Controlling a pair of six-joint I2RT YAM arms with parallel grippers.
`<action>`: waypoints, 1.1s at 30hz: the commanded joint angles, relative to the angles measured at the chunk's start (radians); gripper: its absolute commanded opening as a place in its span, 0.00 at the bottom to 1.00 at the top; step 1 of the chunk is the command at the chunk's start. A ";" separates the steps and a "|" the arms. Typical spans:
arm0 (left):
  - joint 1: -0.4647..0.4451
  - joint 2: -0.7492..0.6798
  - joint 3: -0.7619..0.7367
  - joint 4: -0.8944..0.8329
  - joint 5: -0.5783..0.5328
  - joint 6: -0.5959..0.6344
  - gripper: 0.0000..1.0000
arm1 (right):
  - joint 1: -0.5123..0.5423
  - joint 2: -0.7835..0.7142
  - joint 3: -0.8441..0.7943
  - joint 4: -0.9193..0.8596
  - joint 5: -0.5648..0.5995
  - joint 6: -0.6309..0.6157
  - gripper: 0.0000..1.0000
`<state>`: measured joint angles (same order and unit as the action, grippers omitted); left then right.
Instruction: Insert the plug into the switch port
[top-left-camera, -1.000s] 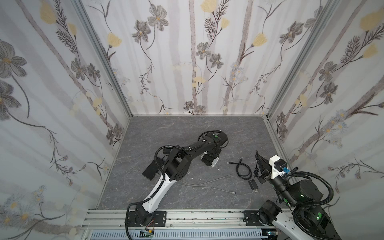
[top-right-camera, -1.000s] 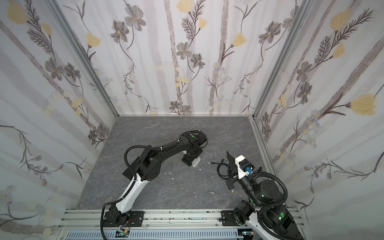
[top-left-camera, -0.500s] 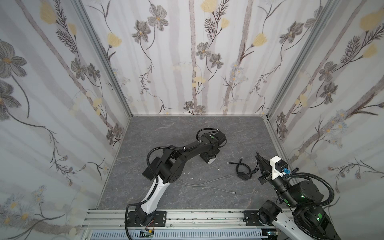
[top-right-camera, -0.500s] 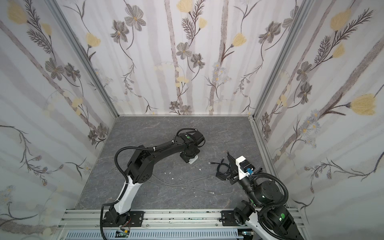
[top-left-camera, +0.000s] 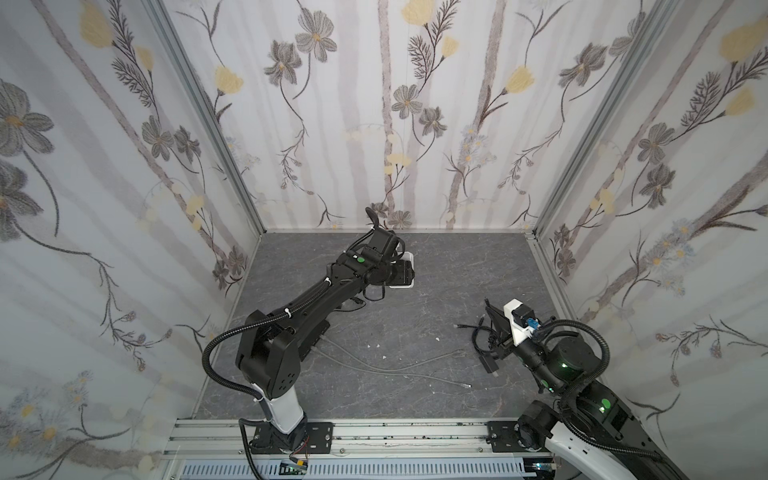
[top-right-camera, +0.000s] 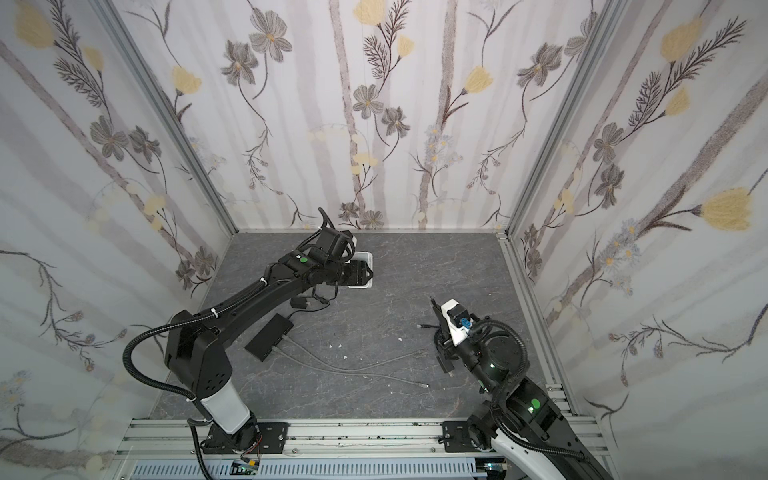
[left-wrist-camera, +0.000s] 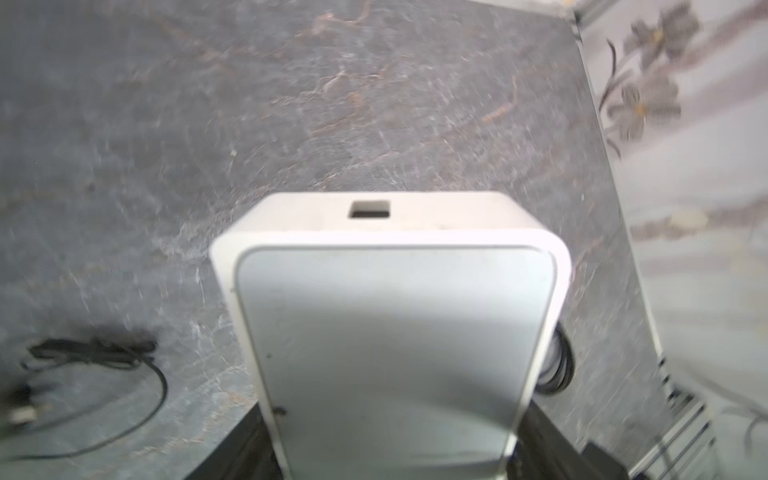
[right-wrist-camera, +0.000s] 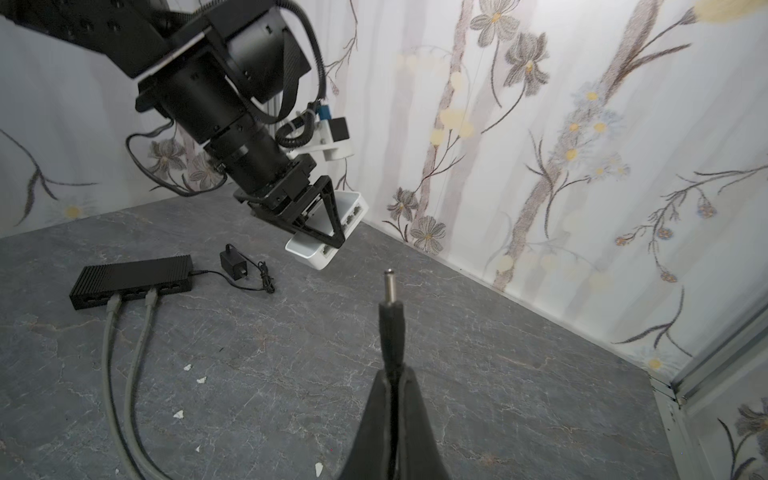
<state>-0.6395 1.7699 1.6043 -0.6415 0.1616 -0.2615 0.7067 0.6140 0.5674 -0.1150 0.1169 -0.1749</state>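
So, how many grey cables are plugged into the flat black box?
2. Both enter the black box at its port face: one grey cable farther from the small black adapter, the other grey cable nearer it. None seems hidden.

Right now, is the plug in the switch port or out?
Out. Right fingers pinch the plug in open air, apart from the switch in the left fingers.

We judge this a robot test cell in a lab, not a home. Flower-print walls (top-left-camera: 374, 124) close in a dark stone-patterned surface (top-left-camera: 457, 270) on three sides. Aluminium profiles (top-left-camera: 203, 108) frame the corners. Two arms, left (top-left-camera: 316, 299) and right (top-left-camera: 561, 365), stand bolted to a slotted rail (top-left-camera: 395, 434) along the front edge. A vented cable duct (top-left-camera: 374, 471) runs below the rail.
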 joint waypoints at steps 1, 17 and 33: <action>-0.007 0.039 0.042 -0.294 -0.012 0.394 0.58 | -0.016 0.149 0.000 0.248 -0.098 0.024 0.00; -0.100 0.032 -0.273 -0.252 0.046 1.134 0.57 | -0.154 0.837 0.224 0.369 -0.340 0.102 0.00; -0.141 0.174 -0.307 -0.240 -0.005 1.206 0.61 | -0.144 0.814 0.074 0.312 -0.309 0.113 0.00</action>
<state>-0.7803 1.9293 1.2976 -0.8780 0.1833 0.9176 0.5598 1.4406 0.6415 0.1848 -0.2138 -0.0620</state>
